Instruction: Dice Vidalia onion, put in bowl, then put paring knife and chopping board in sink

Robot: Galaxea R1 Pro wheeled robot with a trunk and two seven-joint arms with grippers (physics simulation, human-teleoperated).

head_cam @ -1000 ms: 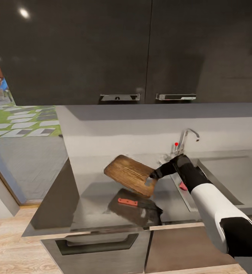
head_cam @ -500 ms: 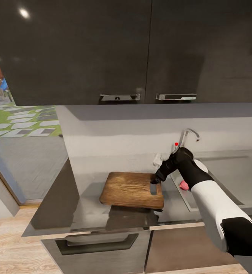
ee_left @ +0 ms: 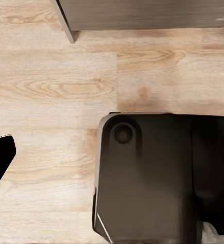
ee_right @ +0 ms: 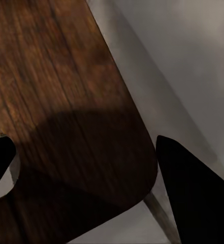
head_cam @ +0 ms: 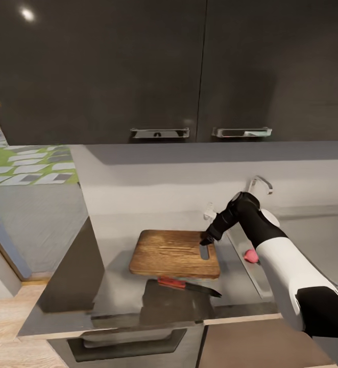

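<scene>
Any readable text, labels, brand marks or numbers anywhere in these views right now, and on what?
None: no words, numbers or brand marks can be read in any view.
The chopping board shows wood grain only.
The paring knife has a plain orange-red handle with no mark.
The dark cabinet doors are blank, and their handles carry a small dark spot too small to read.
</scene>
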